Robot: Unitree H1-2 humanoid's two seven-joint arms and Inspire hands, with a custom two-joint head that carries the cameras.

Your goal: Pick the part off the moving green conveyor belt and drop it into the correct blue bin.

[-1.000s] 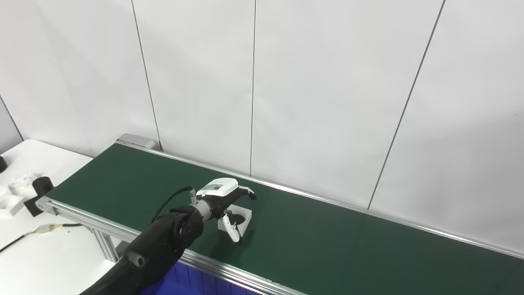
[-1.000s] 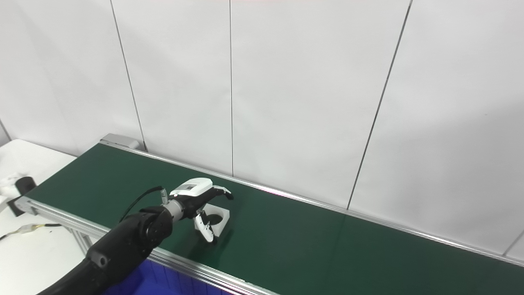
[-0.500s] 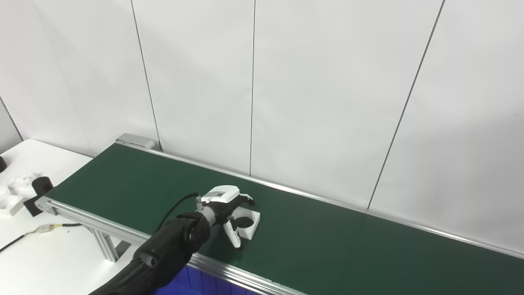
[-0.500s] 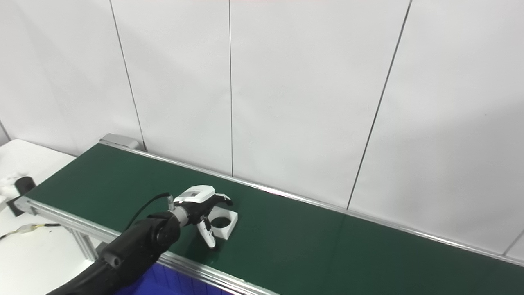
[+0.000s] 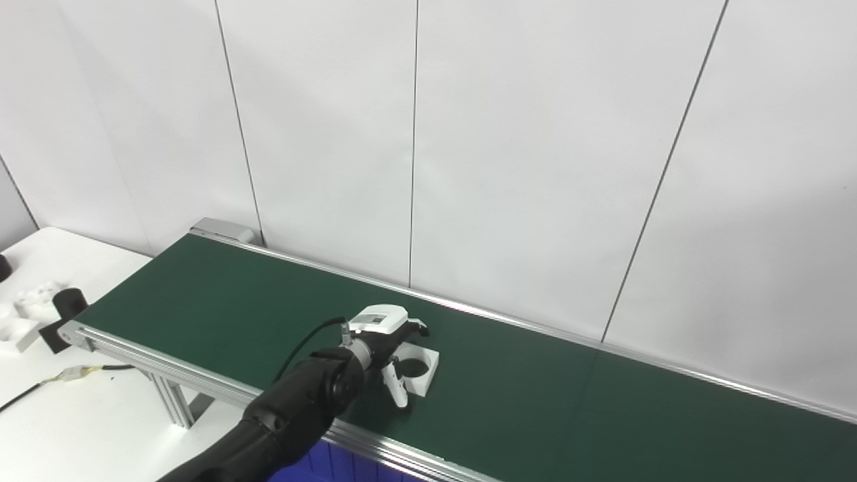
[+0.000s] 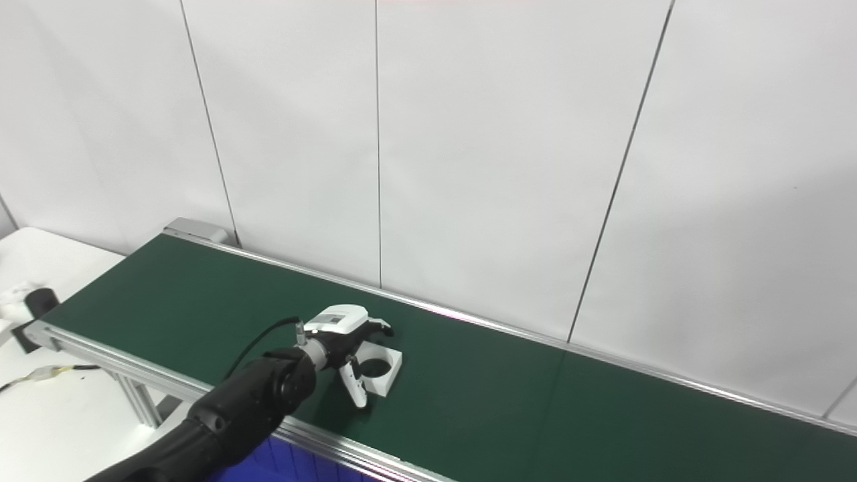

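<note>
A white square part (image 5: 430,367) with a round hole lies flat on the dark green conveyor belt (image 5: 549,402), about midway between its rails. My left hand (image 5: 380,331) hovers right over the part's left side. Its fingers reach past the far edge and its thumb (image 5: 399,396) hangs down at the near edge, so the part sits between them. The hand is open and nothing shows it clamped on the part (image 6: 394,365). A sliver of a blue bin (image 5: 302,463) shows under the belt's front rail, beside my forearm. My right hand is out of view.
A white table (image 5: 47,428) stands at the left with small white parts (image 5: 23,314), a black cylinder (image 5: 67,301) and a cable (image 5: 80,371). The belt's metal rails (image 5: 415,462) run along both sides. A white panelled wall rises close behind.
The part has ridden the belt to the right. My left hand has followed it rightward and stayed spread around it, the arm reaching further over the belt.
</note>
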